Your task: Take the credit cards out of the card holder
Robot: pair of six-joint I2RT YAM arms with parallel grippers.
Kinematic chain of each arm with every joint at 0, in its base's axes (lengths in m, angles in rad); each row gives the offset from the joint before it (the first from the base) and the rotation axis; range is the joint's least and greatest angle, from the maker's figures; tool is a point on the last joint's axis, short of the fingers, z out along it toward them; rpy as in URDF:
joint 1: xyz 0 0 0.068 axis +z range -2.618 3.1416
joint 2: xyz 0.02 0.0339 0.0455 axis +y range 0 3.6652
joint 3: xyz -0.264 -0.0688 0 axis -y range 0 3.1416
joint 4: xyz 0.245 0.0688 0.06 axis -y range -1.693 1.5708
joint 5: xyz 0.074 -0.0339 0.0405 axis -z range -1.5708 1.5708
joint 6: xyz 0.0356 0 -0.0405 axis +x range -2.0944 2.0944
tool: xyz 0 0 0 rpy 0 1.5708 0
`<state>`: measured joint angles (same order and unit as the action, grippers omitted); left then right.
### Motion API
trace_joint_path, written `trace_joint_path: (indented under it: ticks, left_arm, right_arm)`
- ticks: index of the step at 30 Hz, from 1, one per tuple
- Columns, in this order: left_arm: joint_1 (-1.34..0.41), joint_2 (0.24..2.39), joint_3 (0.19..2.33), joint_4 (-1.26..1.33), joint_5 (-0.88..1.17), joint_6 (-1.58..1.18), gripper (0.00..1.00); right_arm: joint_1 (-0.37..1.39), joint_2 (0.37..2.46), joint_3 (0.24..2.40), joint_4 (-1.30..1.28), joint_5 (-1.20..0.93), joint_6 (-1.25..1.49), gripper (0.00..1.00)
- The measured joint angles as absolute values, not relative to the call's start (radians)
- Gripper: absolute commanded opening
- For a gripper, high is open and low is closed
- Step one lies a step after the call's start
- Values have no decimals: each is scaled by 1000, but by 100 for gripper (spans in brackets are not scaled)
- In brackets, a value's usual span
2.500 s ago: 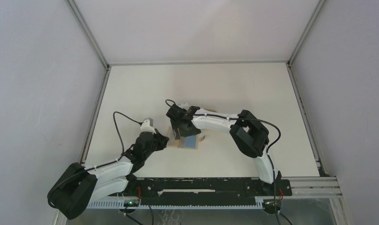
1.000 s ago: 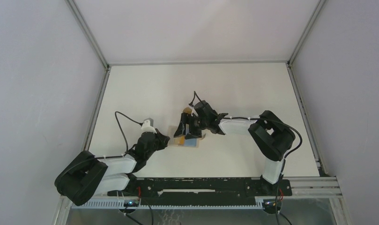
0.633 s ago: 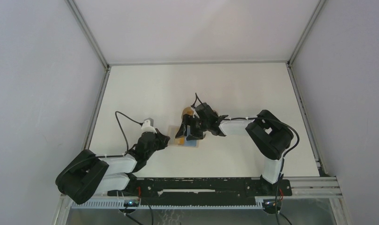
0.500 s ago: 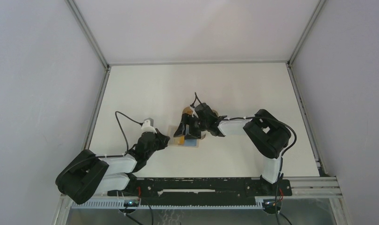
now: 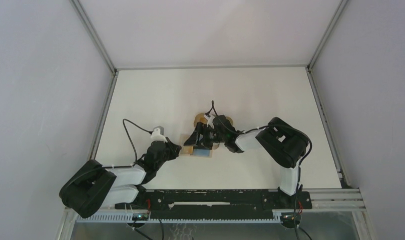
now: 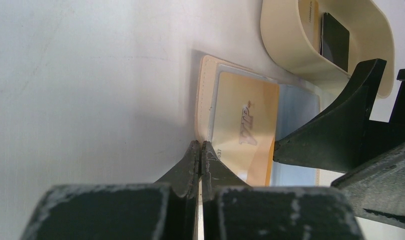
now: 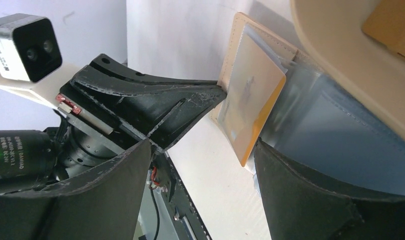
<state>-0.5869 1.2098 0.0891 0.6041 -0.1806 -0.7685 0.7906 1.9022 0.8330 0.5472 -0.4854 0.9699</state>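
- Black fingers of my left gripper [image 6: 200,146] are pressed together with no gap. Their tips touch the near edge of the tan card holder [image 6: 206,95], and I judge that they pin it to the table [image 6: 90,75].
- My right gripper [image 7: 202,143] is spread wide and grips nothing. It comes from the opposite side and faces the left one.
- Between its two fingers lies an orange card [image 7: 253,85], on top of the holder, with a free corner turned toward this gripper.
- Beside it a light blue card [image 6: 298,112] lies in the other half of the holder.
- The long axis of the cards runs across the line between the two grippers. The right arm is nearer to the free corner, and I think the pull should go away from the left tips.
- Just beyond, the tan tray [image 6: 290,60] holds a black card [image 6: 335,35].
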Motion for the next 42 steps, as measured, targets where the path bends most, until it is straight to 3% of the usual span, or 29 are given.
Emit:
trace_joint_path:
  ticks: [17,30,42]
  left_arm:
    - [-587,1210,88,606,-186,-768,0]
    - [-587,1210,88,606,-196,-770,0]
    - [-590,1210,88,607,-196,-771,0]
  right_arm:
    - [797,1959,798,785,-522,1103,82]
    - [801,1957,837,696,-526,1087,80]
    - [757,1785,790,524,-527,1072,77]
